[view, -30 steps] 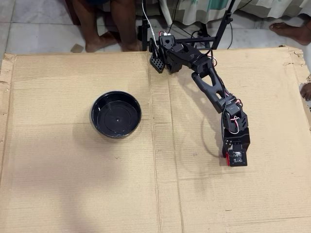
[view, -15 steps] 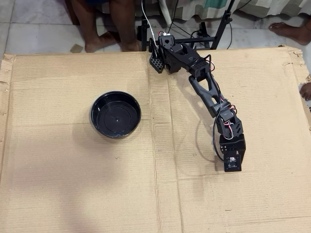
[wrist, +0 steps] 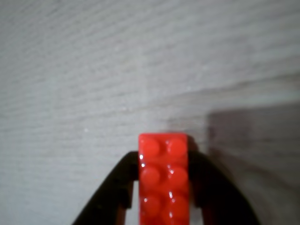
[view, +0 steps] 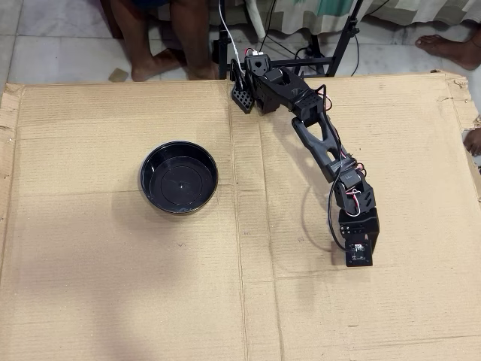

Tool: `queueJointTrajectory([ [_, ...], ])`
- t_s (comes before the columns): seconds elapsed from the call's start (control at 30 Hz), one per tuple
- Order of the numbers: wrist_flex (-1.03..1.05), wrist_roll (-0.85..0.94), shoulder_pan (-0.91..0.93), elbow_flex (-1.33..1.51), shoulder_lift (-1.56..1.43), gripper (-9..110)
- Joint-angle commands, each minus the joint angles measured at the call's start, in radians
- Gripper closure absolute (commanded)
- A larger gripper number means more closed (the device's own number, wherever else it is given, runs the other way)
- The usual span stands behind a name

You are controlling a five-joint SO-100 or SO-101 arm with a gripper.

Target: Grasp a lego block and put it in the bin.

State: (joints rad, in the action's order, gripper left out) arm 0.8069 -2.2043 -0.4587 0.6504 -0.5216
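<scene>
Between black claw fingers (wrist: 164, 187): small bright red studded plastic lego brick (wrist: 164, 180), clamped.
Round glossy black plastic bowl (view: 179, 178) sits well apart, left of arm on cardboard sheet (view: 113, 286), overhead view.

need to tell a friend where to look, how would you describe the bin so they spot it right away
On the big cardboard sheet in the overhead view, look left of the black arm. The bin is the round, shallow, glossy black bowl lying alone and empty there.
</scene>
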Motion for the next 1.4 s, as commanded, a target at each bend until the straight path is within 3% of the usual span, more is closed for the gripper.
queueJointTrajectory([
  [0.0, 0.086, 0.009, 0.015, -0.015, -0.141, 101],
  [0.3, 0.164, 0.02, 0.058, -0.015, -0.267, 101],
  [1.03, 0.166, 0.371, 0.299, -0.012, -0.505, 101],
  [1.37, 0.357, 0.545, 0.431, 0.06, -0.68, 101],
])
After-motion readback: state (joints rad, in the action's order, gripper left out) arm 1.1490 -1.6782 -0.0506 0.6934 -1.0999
